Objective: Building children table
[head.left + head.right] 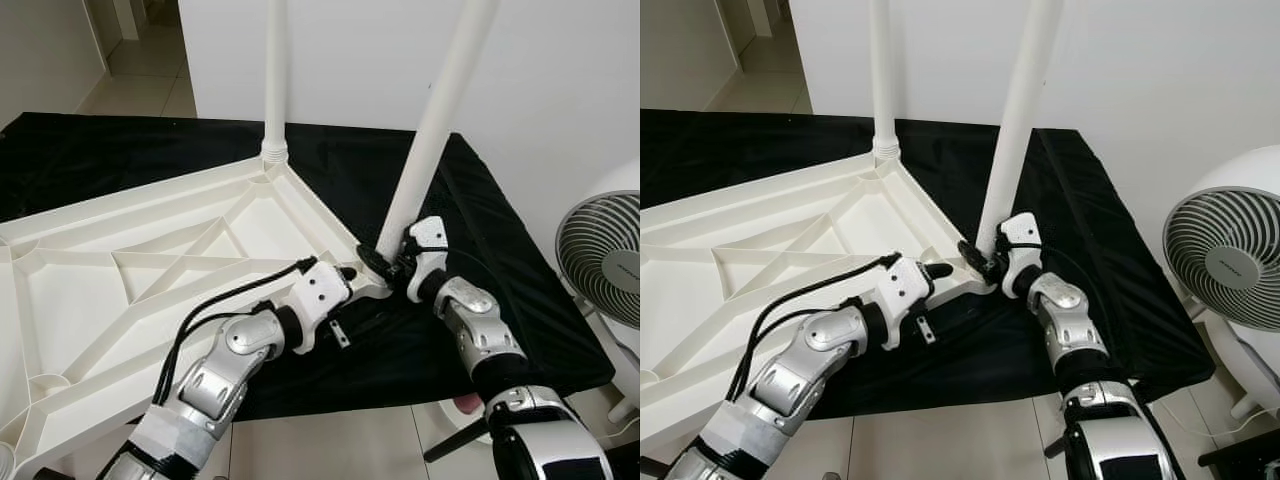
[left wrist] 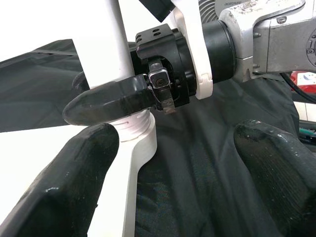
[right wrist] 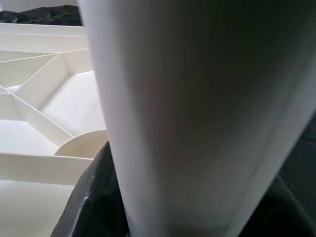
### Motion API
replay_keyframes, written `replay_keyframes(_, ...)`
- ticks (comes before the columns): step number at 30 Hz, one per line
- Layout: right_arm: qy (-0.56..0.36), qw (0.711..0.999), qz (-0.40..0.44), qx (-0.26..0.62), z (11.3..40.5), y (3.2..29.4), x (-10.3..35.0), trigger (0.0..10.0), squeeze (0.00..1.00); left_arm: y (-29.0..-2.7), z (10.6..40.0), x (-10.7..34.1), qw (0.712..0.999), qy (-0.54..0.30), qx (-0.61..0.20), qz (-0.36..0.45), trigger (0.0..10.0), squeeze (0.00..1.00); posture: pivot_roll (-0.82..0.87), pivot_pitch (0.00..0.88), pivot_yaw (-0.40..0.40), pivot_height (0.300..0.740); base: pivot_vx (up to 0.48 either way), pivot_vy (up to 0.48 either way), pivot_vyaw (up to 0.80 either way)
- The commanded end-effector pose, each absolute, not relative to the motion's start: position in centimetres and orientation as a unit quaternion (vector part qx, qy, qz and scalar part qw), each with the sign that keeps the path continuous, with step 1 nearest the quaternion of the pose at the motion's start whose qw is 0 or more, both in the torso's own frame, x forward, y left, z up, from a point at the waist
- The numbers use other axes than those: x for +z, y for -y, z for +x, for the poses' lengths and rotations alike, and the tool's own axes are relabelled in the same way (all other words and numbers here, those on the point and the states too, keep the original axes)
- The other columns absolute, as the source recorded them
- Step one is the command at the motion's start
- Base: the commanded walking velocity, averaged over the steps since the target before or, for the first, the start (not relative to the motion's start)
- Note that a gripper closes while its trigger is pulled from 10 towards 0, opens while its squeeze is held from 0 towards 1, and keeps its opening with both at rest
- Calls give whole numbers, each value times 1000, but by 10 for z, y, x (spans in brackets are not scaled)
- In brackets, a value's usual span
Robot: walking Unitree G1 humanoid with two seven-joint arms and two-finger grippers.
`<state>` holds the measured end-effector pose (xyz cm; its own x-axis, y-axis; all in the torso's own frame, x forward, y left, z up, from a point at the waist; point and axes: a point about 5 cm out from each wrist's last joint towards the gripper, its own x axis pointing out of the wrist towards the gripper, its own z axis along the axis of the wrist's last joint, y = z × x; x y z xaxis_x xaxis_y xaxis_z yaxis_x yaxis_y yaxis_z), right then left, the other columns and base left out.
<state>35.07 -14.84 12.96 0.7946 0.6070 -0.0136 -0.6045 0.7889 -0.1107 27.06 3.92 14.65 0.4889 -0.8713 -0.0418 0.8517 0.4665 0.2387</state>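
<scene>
Leg (image 1: 440,110) pinched near its base by right end effector (image 1: 392,262), fingers closed around it, presumably to steady or screw it into corner socket. Leg seen leaning, not yet upright. Left end effector (image 1: 343,272) spread, one finger (image 2: 64,173) resting against white corner beside leg, likely bracing. Inverted white tabletop (image 1: 150,300), ribbed underside up, laid on black cloth (image 1: 480,290). Second leg (image 1: 275,70) seated upright at far corner from leaning leg. Fan (image 1: 1230,250) standing beyond cloth edge.

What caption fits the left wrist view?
Right gripper clamps the white table leg at its threaded base while open left gripper waits below.
</scene>
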Motion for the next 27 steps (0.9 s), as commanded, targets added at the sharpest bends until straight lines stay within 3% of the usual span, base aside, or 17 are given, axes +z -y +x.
replay_keyframes(1,3,938,-66,341,348,144,125,0,0,-40,271,147,851,42,-508,122,10000,0,153,6,-79,740,0,0,0)
replay_keyframes(3,3,939,-64,338,348,145,124,0,0,-40,271,147,851,42,-509,122,10000,0,151,9,-77,740,0,0,0)
replay_keyframes(4,4,942,-60,331,348,147,124,3843,0,-39,271,148,851,41,-510,121,10000,0,145,15,-71,740,0,0,0)
replay_keyframes(5,4,942,-60,331,348,147,124,3843,0,-39,271,148,851,41,-510,121,10000,0,145,15,-71,740,0,0,0)
replay_keyframes(6,6,944,-57,325,348,148,124,10000,0,-39,271,147,850,41,-510,121,10000,0,145,15,-71,740,0,0,0)
replay_keyframes(16,19,968,-37,248,345,155,122,10000,0,-37,269,146,846,37,-518,119,10000,0,131,27,-57,740,0,0,0)
replay_keyframes(23,55,985,10,164,327,138,124,10000,0,-34,267,144,844,35,-523,113,10000,0,120,32,-55,740,0,0,0)
replay_keyframes(25,35,995,21,89,321,136,116,10000,0,-33,268,146,849,40,-516,105,10000,0,110,34,-54,740,0,0,0)
replay_keyframes(27,35,995,21,89,321,136,116,10000,0,-33,268,146,849,40,-516,105,10000,0,110,34,-54,740,0,0,0)
